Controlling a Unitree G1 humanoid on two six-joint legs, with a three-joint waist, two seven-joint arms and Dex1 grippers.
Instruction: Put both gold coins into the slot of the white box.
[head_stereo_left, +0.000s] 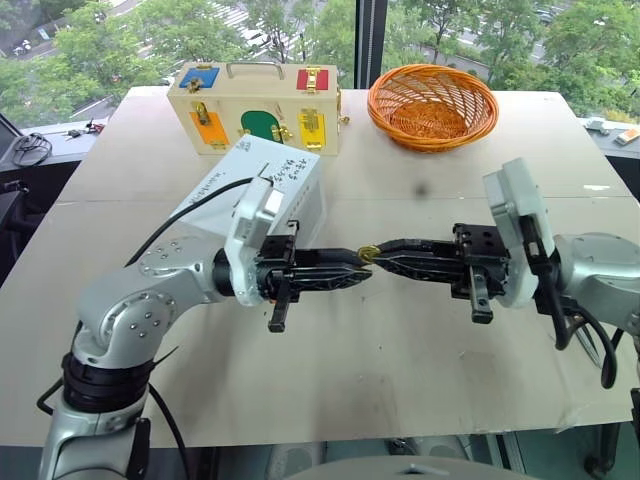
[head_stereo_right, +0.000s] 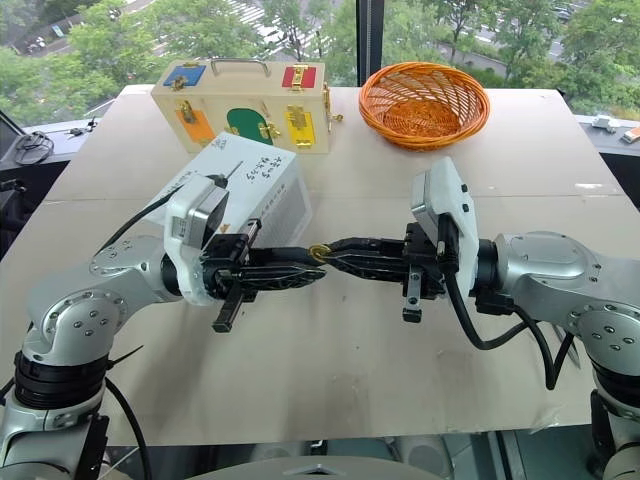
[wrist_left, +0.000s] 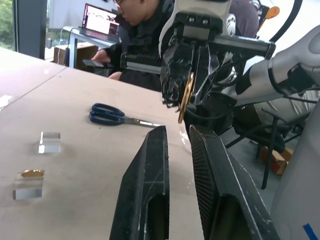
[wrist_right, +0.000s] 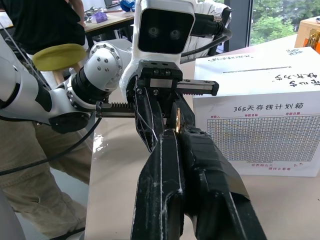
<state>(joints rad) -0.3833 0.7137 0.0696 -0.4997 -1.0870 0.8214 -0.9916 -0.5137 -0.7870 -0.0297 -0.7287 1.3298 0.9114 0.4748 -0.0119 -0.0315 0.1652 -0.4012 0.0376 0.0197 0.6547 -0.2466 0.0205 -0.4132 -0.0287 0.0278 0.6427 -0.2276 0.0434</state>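
Just in front of the white cardboard box (head_stereo_left: 262, 185): right gripper (head_stereo_left: 375, 253) pinching a small shiny gold coin (head_stereo_left: 368, 253) edge-on; left gripper (head_stereo_left: 362, 270) slightly spread, tips at the coin.

Orange basket (head_stereo_left: 432, 105), wooden case (head_stereo_left: 255, 108), scissors (wrist_left: 112, 115).

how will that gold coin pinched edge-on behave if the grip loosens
The small shiny gold coin looks smooth and thin, so it would probably slip easily from the right tool. Being a round disc, it may roll across the beige table if dropped.
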